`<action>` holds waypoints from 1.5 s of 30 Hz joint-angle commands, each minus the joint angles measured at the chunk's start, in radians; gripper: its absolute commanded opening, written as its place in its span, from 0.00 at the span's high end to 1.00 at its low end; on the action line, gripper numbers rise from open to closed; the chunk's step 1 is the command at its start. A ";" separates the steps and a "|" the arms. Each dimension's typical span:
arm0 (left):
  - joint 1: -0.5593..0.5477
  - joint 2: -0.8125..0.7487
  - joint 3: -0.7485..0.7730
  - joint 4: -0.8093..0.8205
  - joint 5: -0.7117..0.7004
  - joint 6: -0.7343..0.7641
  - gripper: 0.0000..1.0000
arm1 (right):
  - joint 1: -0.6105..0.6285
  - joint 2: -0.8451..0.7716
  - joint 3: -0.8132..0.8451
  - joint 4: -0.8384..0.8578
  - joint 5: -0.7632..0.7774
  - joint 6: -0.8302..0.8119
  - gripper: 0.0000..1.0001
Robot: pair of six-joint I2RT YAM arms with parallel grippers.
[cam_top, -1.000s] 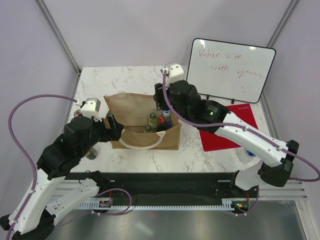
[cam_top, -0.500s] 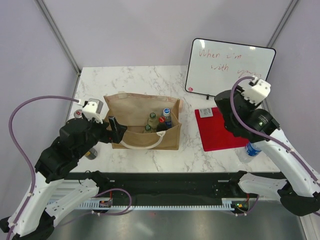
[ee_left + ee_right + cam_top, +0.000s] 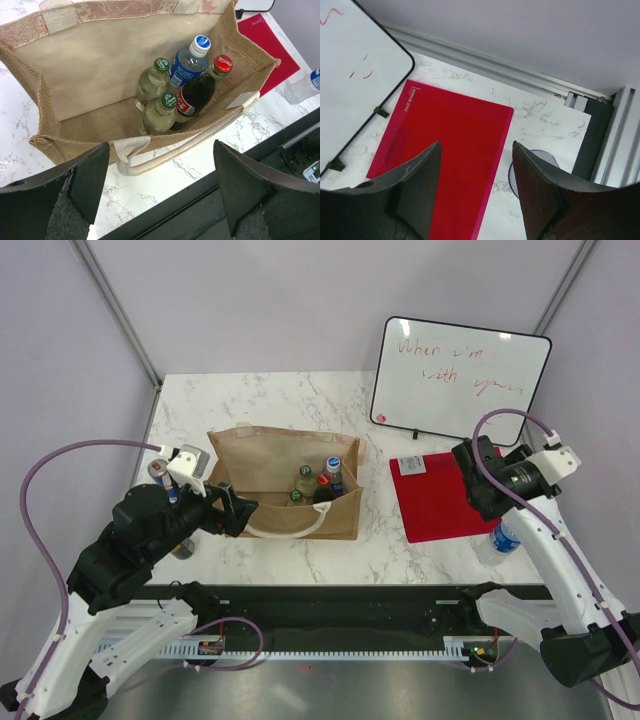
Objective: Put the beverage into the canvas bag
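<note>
The tan canvas bag (image 3: 270, 455) stands open mid-table, its white handle (image 3: 165, 156) hanging over the near side. Inside it stand two green-capped clear bottles (image 3: 155, 82), a blue-capped water bottle (image 3: 189, 62) and a red-capped cola bottle (image 3: 197, 92). Another blue-capped water bottle (image 3: 503, 537) stands on the table at the right; it also shows in the left wrist view (image 3: 307, 86). My left gripper (image 3: 236, 510) is open and empty just above the bag's near-left edge (image 3: 160, 200). My right gripper (image 3: 472, 488) is open and empty above the red folder (image 3: 477, 195).
A red folder (image 3: 445, 502) lies right of the bag, and a whiteboard (image 3: 460, 380) leans behind it. A can (image 3: 160, 470) and a dark object (image 3: 183, 548) sit left of the bag. A clear round rim (image 3: 521, 172) shows beside the right finger.
My right arm has swung away from over the bag to the right, above the red folder. My left gripper has shifted slightly towards the near edge of the bag.
</note>
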 commanded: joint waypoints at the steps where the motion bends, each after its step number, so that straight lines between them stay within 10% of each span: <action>1: -0.002 -0.012 -0.008 0.045 0.058 0.057 0.09 | -0.052 -0.015 0.006 -0.129 0.011 0.057 0.34; 29: -0.028 -0.136 -0.076 0.060 0.037 0.050 0.05 | -0.156 -0.133 -0.160 -0.048 -0.064 -0.090 0.25; 45: -0.028 -0.167 -0.086 0.042 0.019 0.045 0.05 | -0.148 -0.148 -0.275 0.084 -0.181 -0.164 0.38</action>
